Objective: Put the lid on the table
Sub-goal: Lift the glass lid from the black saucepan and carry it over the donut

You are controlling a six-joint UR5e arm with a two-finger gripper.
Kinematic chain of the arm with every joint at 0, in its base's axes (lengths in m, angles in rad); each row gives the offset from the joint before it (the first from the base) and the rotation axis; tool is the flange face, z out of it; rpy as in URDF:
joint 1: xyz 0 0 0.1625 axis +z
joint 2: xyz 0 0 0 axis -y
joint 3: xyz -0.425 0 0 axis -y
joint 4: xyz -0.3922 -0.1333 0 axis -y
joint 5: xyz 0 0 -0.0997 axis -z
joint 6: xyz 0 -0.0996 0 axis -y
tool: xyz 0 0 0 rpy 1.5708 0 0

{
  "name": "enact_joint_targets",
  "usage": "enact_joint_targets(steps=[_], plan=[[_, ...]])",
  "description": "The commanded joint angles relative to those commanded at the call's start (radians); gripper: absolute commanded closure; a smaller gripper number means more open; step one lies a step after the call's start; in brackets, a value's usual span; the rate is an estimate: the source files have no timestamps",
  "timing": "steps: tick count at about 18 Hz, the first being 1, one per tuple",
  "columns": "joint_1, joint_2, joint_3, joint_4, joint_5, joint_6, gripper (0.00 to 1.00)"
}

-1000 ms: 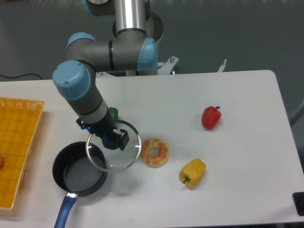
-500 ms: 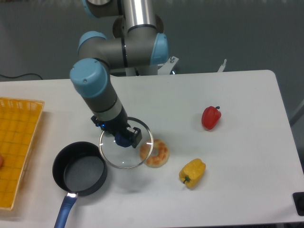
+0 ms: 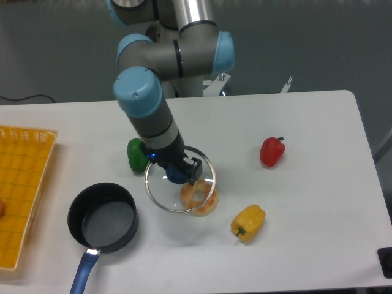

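Note:
The lid (image 3: 168,195) is a round clear glass disc with a thin metal rim, held above the white table (image 3: 306,233) near the middle. My gripper (image 3: 177,172) is shut on its small dark-blue centre knob. The lid hangs over most of a ring-shaped pastry (image 3: 205,202), which shows through the glass. The black pot (image 3: 102,217) with its blue handle stands uncovered to the lower left of the lid.
A green pepper (image 3: 136,154) lies just left of the arm. A red pepper (image 3: 272,151) sits to the right and a yellow pepper (image 3: 248,223) at lower right. A yellow mesh basket (image 3: 21,184) occupies the left edge.
The arm has carried the lid to the right, away from above the pot, until it hangs partly over the pastry. The green pepper has come into view behind the arm.

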Motion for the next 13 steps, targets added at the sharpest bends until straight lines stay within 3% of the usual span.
enact_joint_targets(steps=[13], plan=[[0.048,0.031,-0.048,0.032,-0.002,0.028,0.4]])
